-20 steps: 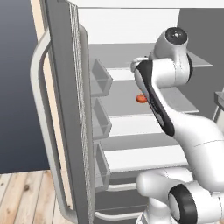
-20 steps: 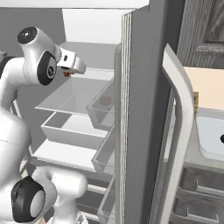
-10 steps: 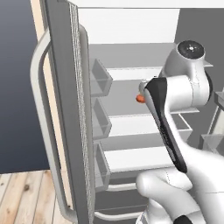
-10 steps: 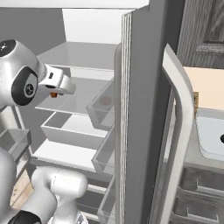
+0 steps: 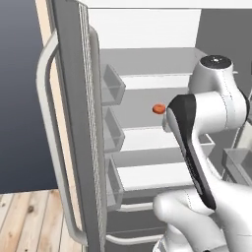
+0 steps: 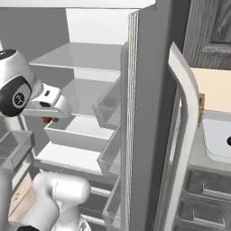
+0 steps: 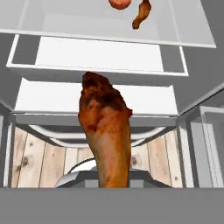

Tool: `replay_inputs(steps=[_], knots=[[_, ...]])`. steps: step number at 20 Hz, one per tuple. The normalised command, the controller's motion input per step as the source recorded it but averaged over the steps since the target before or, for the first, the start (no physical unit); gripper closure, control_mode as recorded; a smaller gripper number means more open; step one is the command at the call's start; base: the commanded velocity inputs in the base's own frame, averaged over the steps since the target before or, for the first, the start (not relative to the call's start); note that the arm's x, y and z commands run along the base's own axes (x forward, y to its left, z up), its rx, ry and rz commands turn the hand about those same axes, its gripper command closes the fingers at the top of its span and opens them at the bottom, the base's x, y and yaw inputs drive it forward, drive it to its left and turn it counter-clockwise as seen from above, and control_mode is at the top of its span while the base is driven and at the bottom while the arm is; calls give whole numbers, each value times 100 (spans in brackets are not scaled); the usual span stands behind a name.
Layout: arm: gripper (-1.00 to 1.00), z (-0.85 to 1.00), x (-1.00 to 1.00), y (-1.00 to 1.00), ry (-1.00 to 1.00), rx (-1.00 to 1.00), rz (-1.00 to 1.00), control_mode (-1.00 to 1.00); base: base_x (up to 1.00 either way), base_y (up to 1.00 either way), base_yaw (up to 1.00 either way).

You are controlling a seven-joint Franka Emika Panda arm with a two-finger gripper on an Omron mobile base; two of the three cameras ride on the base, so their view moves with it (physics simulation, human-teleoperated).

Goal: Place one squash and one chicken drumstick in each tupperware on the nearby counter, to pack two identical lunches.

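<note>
The end effector (image 7: 109, 186) is clamped tight on a chicken drumstick (image 7: 105, 131), and in the hand view that drumstick stands straight up out of the grip, thick meaty end far from the hand, its thin bone end hidden where the grip has it. Its long axis runs crosswise to the end effector, pointing across the open fridge.

Beyond the held drumstick's thick end, on a fridge shelf (image 7: 105, 54) further in, sit the second drumstick (image 7: 141, 14) and just beside it the orange-red squash (image 7: 119, 3), cut off by the frame edge. From the left base view, that squash (image 5: 158, 109) shows as a small orange spot on a middle shelf, just beside the arm's dark link.

In the right base view the hand is low, in front of the shelves, with a dark reddish bit under it, too small to make out. My read: carry the drumstick out toward the bench.
</note>
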Motion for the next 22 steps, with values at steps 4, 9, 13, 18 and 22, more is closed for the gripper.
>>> replay_inputs(steps=[4, 9, 13, 18, 22], knots=[[100, 0, 0, 0, 0, 0, 0, 100, -100, -16, 4], [100, 0, 0, 0, 0, 0, 0, 100, -100, -35, 0], [100, 0, 0, 0, 0, 0, 0, 100, -100, -91, 0], [100, 0, 0, 0, 0, 0, 0, 100, -86, -100, -6], [100, 0, 0, 0, 0, 0, 0, 100, -32, -100, -8]])
